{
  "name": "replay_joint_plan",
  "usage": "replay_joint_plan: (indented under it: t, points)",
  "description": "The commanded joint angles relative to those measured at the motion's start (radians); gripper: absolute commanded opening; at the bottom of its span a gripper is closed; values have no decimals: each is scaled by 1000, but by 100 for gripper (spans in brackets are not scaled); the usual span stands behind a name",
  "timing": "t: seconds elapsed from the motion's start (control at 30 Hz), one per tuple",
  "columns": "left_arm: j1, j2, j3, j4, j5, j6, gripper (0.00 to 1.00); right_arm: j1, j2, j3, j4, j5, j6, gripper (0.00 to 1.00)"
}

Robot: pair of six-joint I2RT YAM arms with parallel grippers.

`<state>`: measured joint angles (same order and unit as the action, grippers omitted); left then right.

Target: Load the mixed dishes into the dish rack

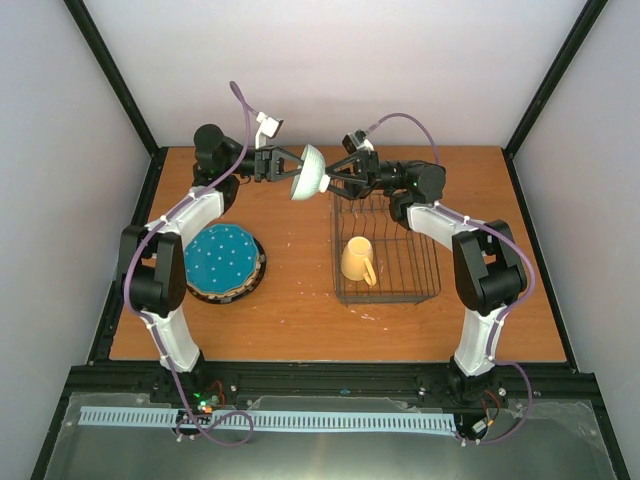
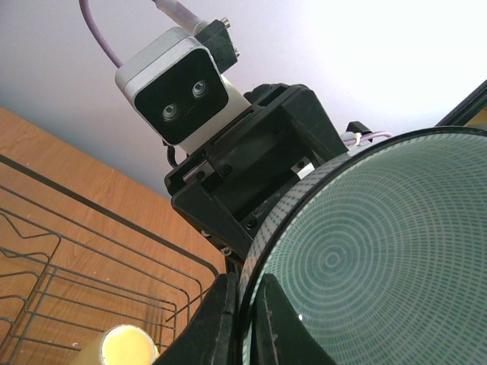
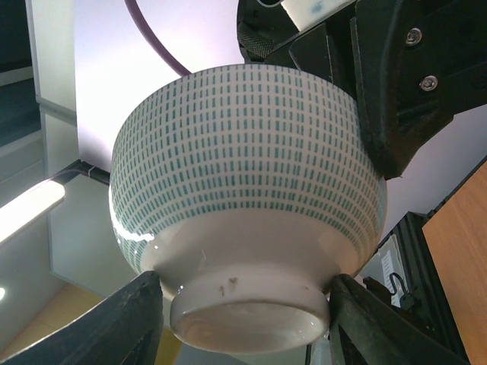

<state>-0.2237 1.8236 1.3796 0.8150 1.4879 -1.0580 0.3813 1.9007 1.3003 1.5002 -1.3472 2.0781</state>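
When I check the top camera, my left gripper point(image 1: 290, 168) is pinched shut on the rim of the bowl point(image 1: 310, 172). It holds the bowl tipped on its side over the far part of the table point(image 1: 300, 300), right by the far left corner of the rack point(image 1: 388, 285). My right gripper point(image 1: 333, 176) faces it from the other side, spread wide at the bowl's base. The yellow mug point(image 1: 358, 262) sits inside the rack near its front left. The teal dotted plate point(image 1: 222, 258) tops a small stack on the left, well apart from the rack.

From my left wrist camera, both left fingers point(image 2: 217, 323) squeeze the rim edge-on, and the ringed inside of the bowl fills the right half of the picture. My right arm's camera block point(image 2: 183, 91) looks back at me, with rack wires and the mug top lower left.

From my right wrist camera I see the dashed outside of the bowl and its plain foot ring point(image 3: 247, 308). My right fingers point(image 3: 114, 327) stand either side of that ring. Honestly can't tell if they touch it.
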Motion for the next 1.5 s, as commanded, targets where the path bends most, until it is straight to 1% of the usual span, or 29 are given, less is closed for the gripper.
replay_joint_plan:
  t: [0.0, 0.2, 0.43, 0.5, 0.57, 0.6, 0.63, 0.67, 0.7, 0.87, 0.97, 1.13, 1.27, 1.33, 1.4, 1.47]
  points:
    - [-3, -20, 27, -14, -32, 39, 1, 17, -7, 14, 177, 22, 55, 58]
    - [-3, -27, 31, -80, -45, 97, 1, 31, -1, 30, 176, 25, 64, 61]
    - [-3, -31, 47, -163, -58, 163, 0, 37, -11, 16, 177, 29, 62, 57]
    - [-3, -31, 50, -170, -61, 168, 1, 37, -12, 14, 176, 32, 60, 51]
    - [-3, -27, 54, -181, -64, 178, 1, 38, -13, 14, 178, 34, 60, 43]
    - [-3, -27, 57, -186, -66, 181, 1, 39, -14, 14, 178, 35, 60, 42]
    - [-3, -27, 58, -191, -67, 187, 1, 42, -14, 16, 178, 37, 63, 46]
    - [-3, -27, 60, -199, -69, 193, 1, 43, -15, 17, 177, 37, 65, 56]
    - [-3, -27, 64, -207, -70, 200, 1, 44, -17, 17, 177, 38, 64, 61]
    - [0, -28, 70, -231, -72, 218, 1, 45, -37, -10, 177, 39, 60, 62]
    - [2, -27, 70, -236, -75, 221, 1, 45, -47, -23, 176, 41, 52, 60]
    - [3, -19, 82, -234, -71, 219, 1, 45, -41, -20, 176, 43, 44, 50]
    - [3, -23, 84, -238, -69, 220, 1, 44, -23, 3, 177, 47, 49, 55]
    - [3, -25, 84, -249, -71, 225, 1, 44, -11, 21, 177, 51, 54, 55]
    - [3, -27, 82, -258, -72, 233, 1, 44, -3, 39, 177, 55, 57, 50]
    - [3, -25, 82, -261, -72, 236, 1, 44, 3, 55, 176, 56, 61, 40]
